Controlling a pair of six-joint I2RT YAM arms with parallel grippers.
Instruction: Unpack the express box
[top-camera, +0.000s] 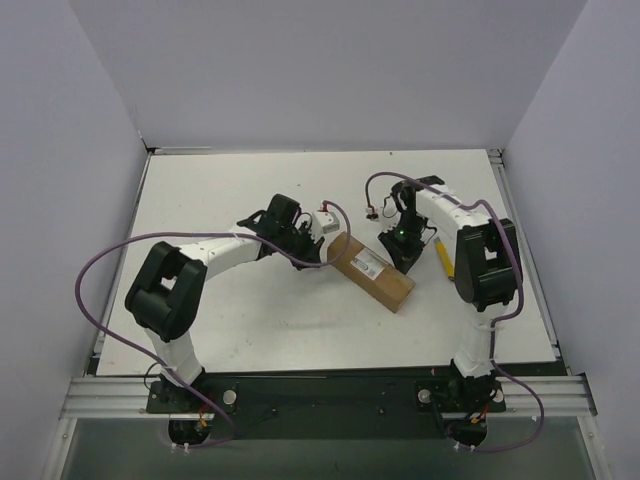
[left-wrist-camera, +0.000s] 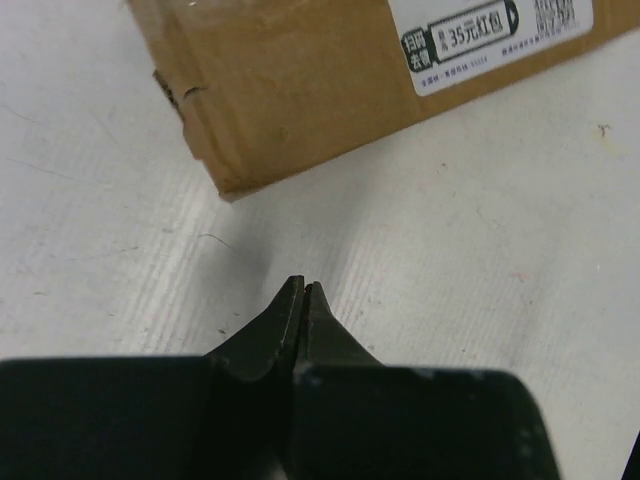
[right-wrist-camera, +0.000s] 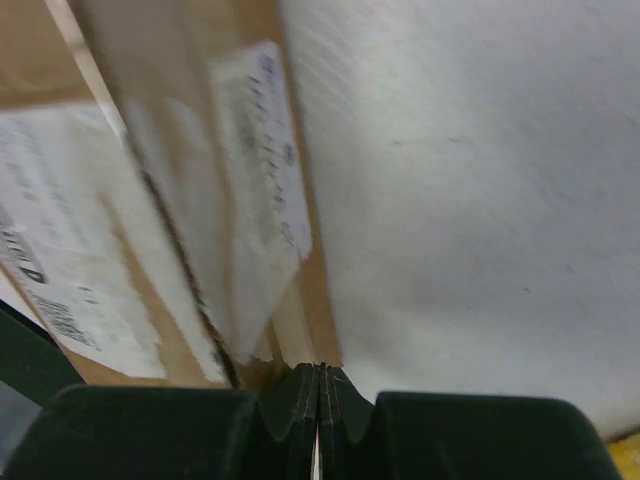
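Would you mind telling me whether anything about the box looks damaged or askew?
The express box lies at a slant, and its cardboard is slightly torn and crumpled along one end edge in the left wrist view. Nothing else stands out.

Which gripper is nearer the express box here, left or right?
Right. The right gripper, closed, has its tips right at the express box edge, touching or nearly so. The left gripper, also closed, points at a box corner across a strip of bare table.

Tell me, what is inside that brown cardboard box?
Nothing inside shows. The express box looks closed on the table, so only its brown outside and the white label on top are visible; its contents are covered.
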